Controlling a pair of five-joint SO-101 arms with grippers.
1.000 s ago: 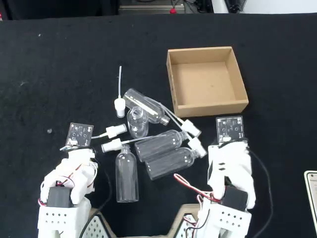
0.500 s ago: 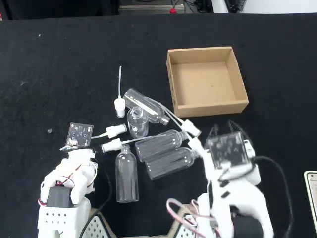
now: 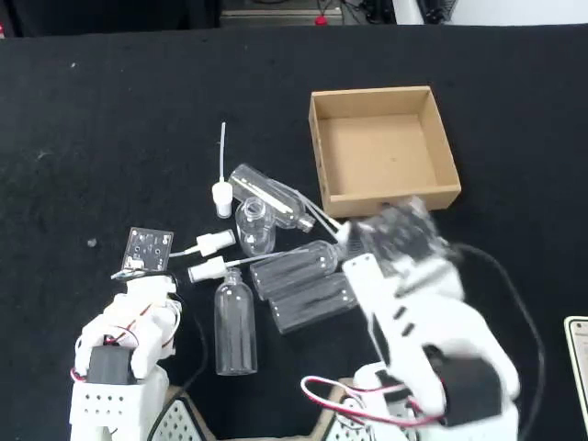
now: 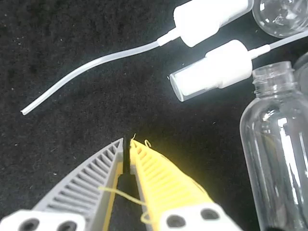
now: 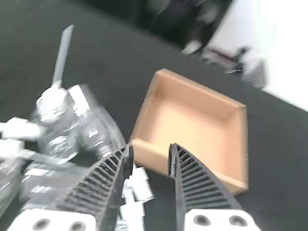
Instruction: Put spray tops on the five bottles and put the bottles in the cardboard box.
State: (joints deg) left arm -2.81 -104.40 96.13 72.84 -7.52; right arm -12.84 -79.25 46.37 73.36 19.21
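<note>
The right hand (image 5: 150, 150), slightly open and empty, hovers beside the cardboard box (image 3: 386, 197). Best to centre it over one spray top (image 5: 136, 183).

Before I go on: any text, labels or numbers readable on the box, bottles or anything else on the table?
No text can be read in any view.
Cardboard box: plain faces, no print.
Bottles: clear, no labels.
Spray tops: plain white, no marks.
Card at the table's right edge: marks too small to read.
Circuit board: marks too small to read.
</note>
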